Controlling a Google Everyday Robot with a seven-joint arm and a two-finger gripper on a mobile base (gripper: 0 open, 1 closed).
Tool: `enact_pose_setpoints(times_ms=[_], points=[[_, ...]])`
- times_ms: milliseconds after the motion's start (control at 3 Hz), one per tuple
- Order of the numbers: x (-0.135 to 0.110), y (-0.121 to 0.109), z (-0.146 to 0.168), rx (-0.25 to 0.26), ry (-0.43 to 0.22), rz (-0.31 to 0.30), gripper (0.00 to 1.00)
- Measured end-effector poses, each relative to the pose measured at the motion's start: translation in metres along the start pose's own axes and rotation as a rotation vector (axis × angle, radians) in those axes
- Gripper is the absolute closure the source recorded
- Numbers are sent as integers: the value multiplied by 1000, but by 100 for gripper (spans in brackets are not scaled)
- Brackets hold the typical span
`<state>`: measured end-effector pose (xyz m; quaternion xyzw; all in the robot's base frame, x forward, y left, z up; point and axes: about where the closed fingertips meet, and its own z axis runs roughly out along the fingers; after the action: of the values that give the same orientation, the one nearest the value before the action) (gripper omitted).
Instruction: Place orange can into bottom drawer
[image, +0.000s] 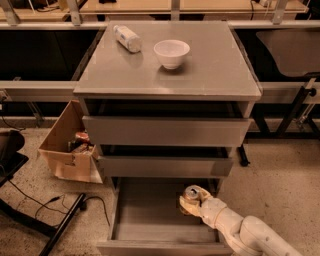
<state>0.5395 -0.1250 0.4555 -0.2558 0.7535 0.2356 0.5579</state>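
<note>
We see the gripper (194, 204) clamped around the orange can (190, 193). It hangs over the open bottom drawer (142, 220), near its right edge.

Drawers: 3, stacked: top drawer (165, 131), middle drawer (165, 166), bottom drawer (145, 215).

Cans: 1, the orange can (191, 195), clasped in the hand.

Hands: 1, the hand (192, 204) sits over the right part of the bottom drawer.

Items on the worktop (210, 70): 2, made up of 1 clear bottle (127, 38) and 1 white bowl (171, 53).

Cardboard boxes: 1, the cardboard box (62, 150) stands left of the drawers; its contents are too indistinct to count.
</note>
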Motion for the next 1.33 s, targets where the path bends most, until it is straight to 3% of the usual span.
enact_pose_setpoints(times_ms=[333,1000,1333], points=[[1,1,7,-15,14,-25,100],[123,25,104,-347,103,-117,100],[173,63,168,-581,39,-144,100]])
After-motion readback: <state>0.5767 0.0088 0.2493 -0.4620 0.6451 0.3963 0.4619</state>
